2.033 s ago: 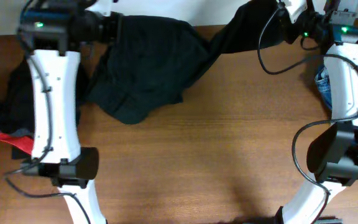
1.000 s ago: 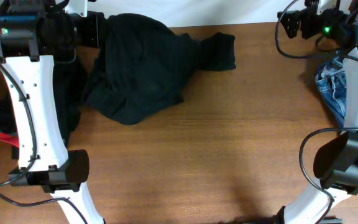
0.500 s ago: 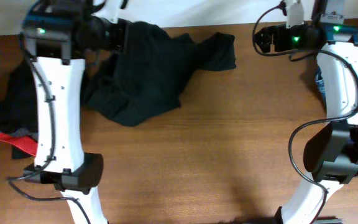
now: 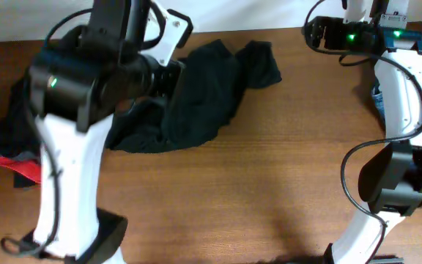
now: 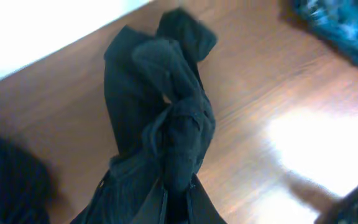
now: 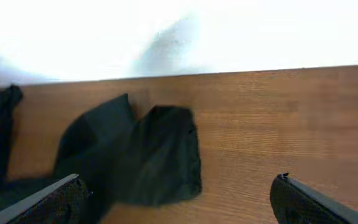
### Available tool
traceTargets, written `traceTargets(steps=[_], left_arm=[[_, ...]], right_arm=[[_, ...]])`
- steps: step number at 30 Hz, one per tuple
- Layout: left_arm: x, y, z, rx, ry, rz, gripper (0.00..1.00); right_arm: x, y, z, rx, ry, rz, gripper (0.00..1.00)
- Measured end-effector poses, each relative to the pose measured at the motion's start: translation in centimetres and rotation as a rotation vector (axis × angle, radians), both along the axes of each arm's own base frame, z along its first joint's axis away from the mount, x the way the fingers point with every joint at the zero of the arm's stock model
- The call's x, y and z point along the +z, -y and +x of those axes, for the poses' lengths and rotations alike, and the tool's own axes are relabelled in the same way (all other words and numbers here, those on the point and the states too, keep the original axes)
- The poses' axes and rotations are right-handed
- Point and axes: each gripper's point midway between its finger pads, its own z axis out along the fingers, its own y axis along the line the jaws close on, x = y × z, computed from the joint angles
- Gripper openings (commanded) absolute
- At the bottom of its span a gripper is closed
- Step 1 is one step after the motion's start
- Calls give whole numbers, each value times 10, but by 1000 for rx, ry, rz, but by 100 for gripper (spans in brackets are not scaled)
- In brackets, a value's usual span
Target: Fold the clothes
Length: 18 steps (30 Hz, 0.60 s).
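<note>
Left fingers (image 5: 194, 208) of mine clench the bunched black garment (image 4: 204, 103) over the surface (image 4: 269, 183); my right fingers (image 6: 48, 202) gape wide.

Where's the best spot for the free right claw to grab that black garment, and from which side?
The loose end of the black garment, which lies flat on the table nearest the open right gripper. Probably come from above on its right side: the left gripper pinches the bunched other end.
</note>
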Motion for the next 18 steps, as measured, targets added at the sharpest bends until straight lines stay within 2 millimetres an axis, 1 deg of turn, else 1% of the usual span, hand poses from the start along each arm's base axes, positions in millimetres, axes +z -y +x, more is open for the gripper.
traceTargets(steps=[3,6,7,8,10,13,15,18], left_arm=[[29,10,-35,-53,69,-41,1],[48,20,-65,-114,114,-76,1],[52,22,-71,-123,120,-86,1],[53,23,-73,-127,123,-90,1],[52,24,-73,-128,121,-87,1],[55,20,-66,-98,151,-74,1],[65,19,-56,-69,208,-79,1],[86,14,-37,-10,311,-100,1]], right_arm=[[-10,2,3,-33,-32,28,99],[-24,-3,7,-40,-65,44,99],[-28,-6,8,-37,-74,48,99],[-30,-9,8,-32,-79,49,99],[-33,-21,9,-12,-82,52,99],[-30,-26,11,4,-68,62,99],[-29,-27,10,13,-66,74,99],[-27,-27,9,24,-65,91,99]])
